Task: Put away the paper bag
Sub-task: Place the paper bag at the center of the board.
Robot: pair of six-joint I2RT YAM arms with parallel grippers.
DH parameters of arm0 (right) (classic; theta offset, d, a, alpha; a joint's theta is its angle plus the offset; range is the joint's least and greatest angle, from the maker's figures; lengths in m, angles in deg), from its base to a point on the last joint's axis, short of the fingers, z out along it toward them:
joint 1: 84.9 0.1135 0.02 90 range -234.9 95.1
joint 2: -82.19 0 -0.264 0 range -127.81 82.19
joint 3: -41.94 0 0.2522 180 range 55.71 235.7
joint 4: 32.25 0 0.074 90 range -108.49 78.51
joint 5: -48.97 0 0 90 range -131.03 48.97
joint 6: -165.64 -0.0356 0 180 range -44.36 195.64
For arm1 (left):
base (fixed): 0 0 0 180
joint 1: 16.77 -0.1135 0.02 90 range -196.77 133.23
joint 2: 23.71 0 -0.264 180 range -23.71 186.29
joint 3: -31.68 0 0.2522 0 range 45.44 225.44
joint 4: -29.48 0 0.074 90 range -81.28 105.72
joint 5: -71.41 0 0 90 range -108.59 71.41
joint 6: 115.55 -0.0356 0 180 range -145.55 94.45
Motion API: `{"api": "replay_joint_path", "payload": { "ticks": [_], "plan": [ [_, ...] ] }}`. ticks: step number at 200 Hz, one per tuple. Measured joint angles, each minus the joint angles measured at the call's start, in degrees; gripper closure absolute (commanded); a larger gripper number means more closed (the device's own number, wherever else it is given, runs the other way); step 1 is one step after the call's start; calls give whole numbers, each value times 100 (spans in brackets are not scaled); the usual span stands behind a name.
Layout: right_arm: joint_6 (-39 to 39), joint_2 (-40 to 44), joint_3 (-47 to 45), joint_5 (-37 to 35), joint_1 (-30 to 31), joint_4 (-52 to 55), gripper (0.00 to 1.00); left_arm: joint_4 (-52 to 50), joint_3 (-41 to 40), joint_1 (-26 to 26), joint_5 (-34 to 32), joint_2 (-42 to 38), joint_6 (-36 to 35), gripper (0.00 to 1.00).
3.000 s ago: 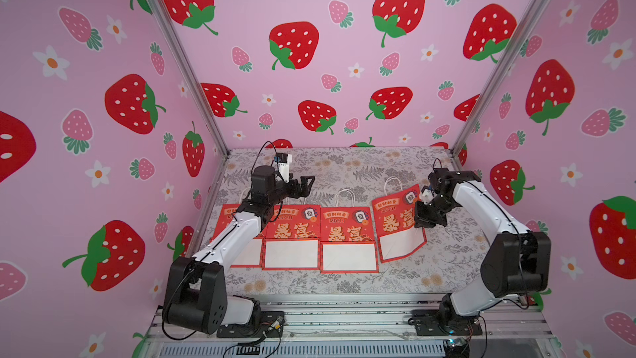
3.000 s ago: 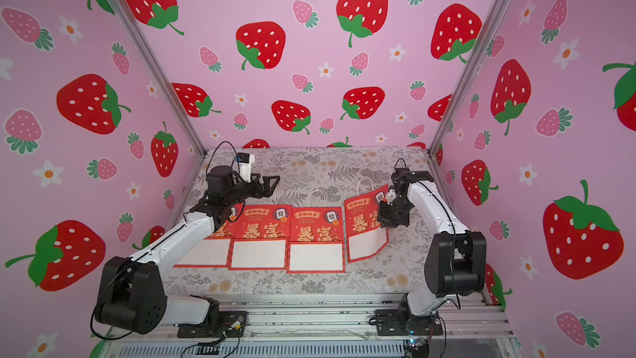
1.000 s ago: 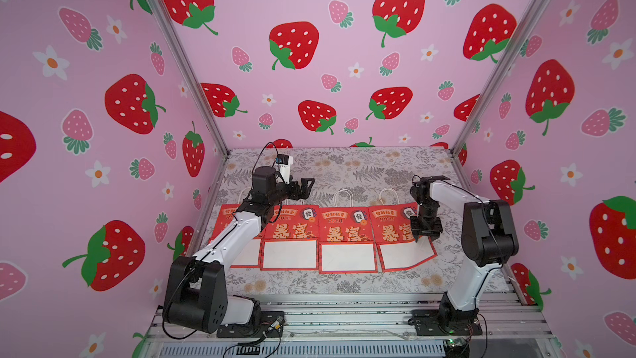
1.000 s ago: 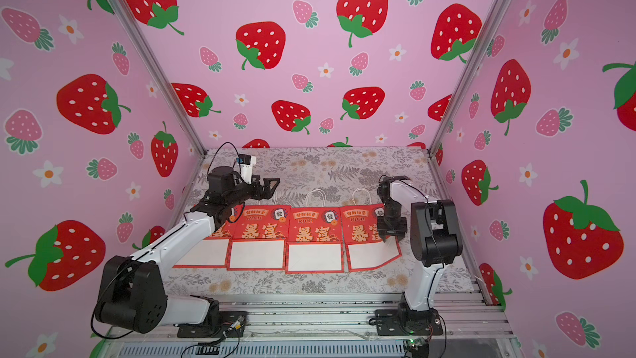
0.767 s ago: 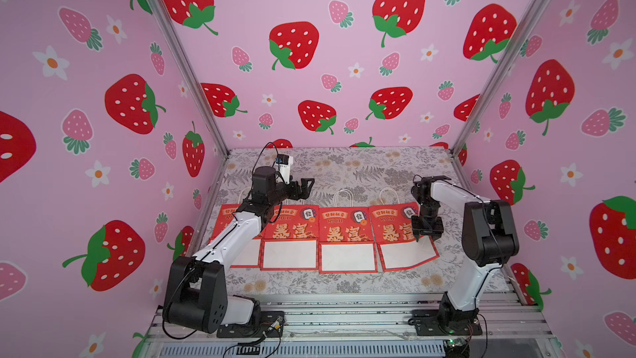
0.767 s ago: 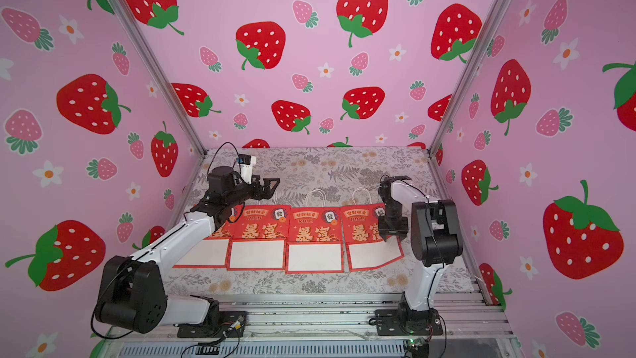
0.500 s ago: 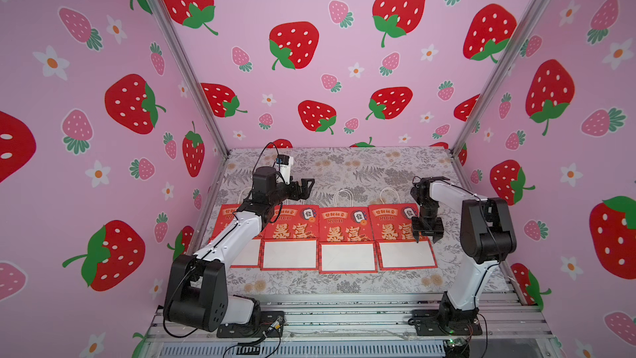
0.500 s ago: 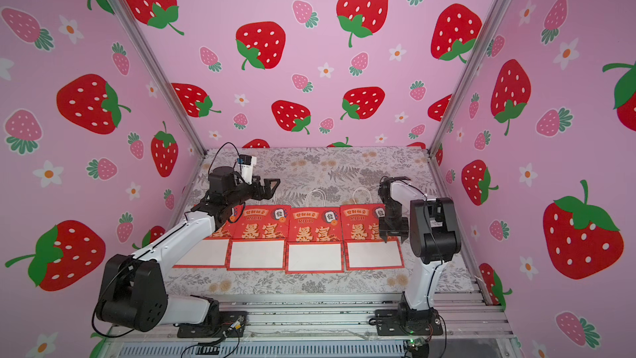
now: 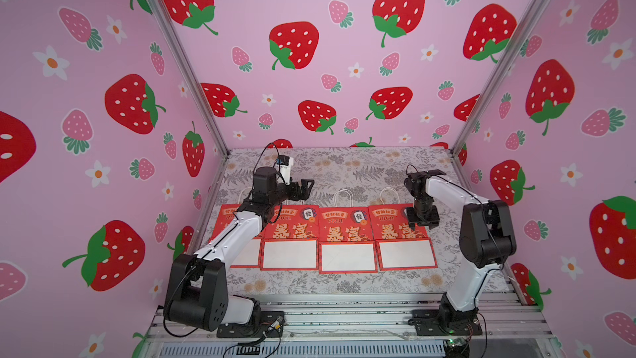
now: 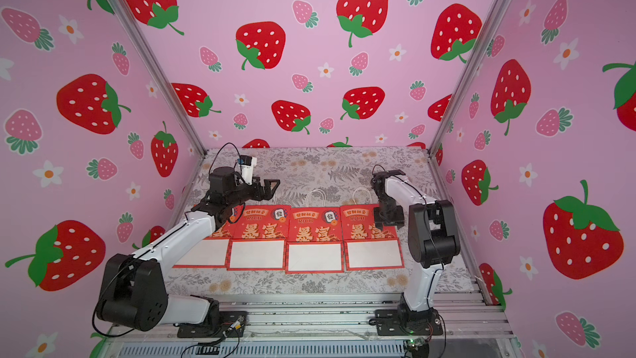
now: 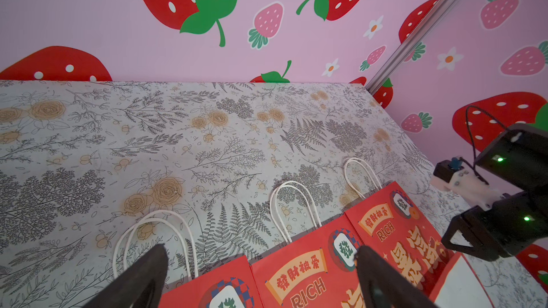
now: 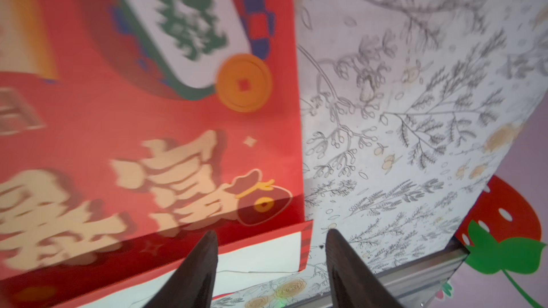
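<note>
Right wrist view puts the right gripper low over the rightmost paper bag, its two dark fingers parted to a middling gap with nothing between them; one tip sits over the bag's red face, the other over the floral table cover, so the jaws straddle the bag's right edge without gripping it. In both top views that gripper hangs above the far right corner of this bag, which lies flat as the last of four red bags in a row along the near half of the table. Its neighbours, the third bag, the second bag and the leftmost bag, sit edge to edge with it, the last partly hidden under the left arm.

Each bag's long axis runs near to far, white handles pointing to the far wall and the folded white base toward the robot. The rightmost bag therefore lies directly beneath and just left of the right gripper, making the right arm far the nearer.

The left gripper is spread wide and empty, held up in the air above the far end of the second bag, pointing right. I judge this bag to be laid down, with the right gripper free to lift away.
</note>
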Motion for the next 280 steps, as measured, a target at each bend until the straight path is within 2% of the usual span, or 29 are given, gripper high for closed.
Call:
{"api": "replay_joint_path", "payload": {
  "ticks": [43, 115, 173, 205, 280],
  "plan": [
    [103, 382, 203, 474, 815, -544, 41, -9, 0, 2, -39, 39, 0, 1],
    [50, 389, -564, 1473, 925, -1565, 40, -107, 4, 48, -133, 17, -2, 1],
    [-120, 415, -1510, 1626, 942, -2155, 40, -400, 4, 48, -476, -881, -39, 1],
    [-313, 409, -1676, 1615, 938, -2404, 40, -518, -42, 48, -688, -1421, -33, 1],
    [-503, 848, -2159, 1770, 863, -2938, 39, -966, -501, 48, -1773, -2391, -96, 1]
  ]
}}
